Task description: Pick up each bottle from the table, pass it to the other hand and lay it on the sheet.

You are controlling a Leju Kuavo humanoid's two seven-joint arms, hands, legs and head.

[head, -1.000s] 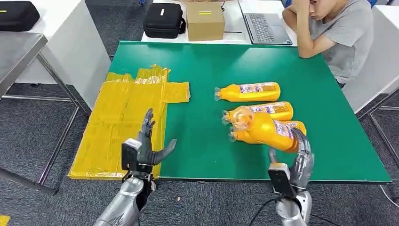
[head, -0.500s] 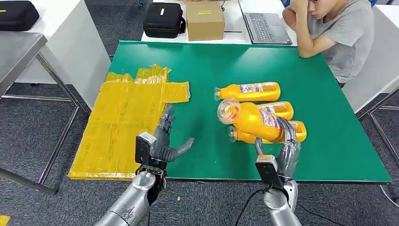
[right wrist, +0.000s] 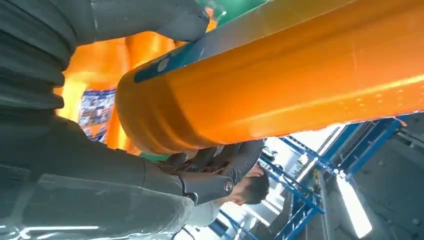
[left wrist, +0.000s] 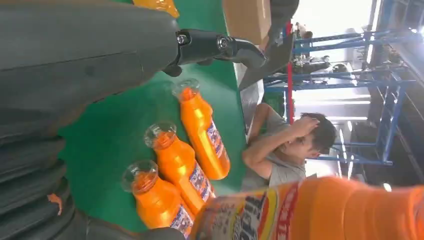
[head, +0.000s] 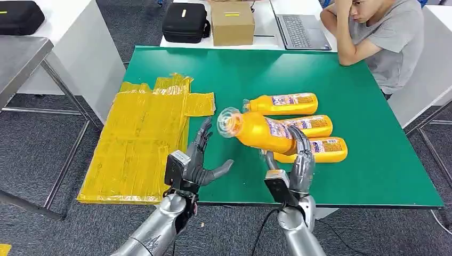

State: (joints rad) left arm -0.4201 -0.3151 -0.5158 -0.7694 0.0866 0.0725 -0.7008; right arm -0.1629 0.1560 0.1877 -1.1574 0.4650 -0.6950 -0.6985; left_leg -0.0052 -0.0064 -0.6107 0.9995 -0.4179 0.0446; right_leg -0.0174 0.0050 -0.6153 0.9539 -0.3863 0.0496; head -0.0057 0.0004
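Observation:
My right hand [head: 299,162] grips an orange bottle [head: 256,129] by its lower body and holds it above the green table [head: 362,101], its clear cap pointing left toward my left hand. The held bottle [right wrist: 280,75] runs across the right wrist view. My left hand [head: 198,160] is open, fingers spread, just left of the bottle's cap, near the table's front edge. Three more orange bottles [head: 282,103] [head: 314,125] [head: 320,149] lie side by side on the table; they also show as bottles [left wrist: 200,130] in the left wrist view. The yellow sheet [head: 141,133] covers the table's left side.
A person [head: 373,32] sits at the far right corner, leaning on the table. Behind the table stand a cardboard box [head: 232,22], a black case [head: 185,22] and a laptop [head: 298,31]. A white table [head: 80,48] stands at the left.
My right hand has carried the bottle up and leftward off the row. My left hand has moved right and forward, closing the gap to the bottle's cap.

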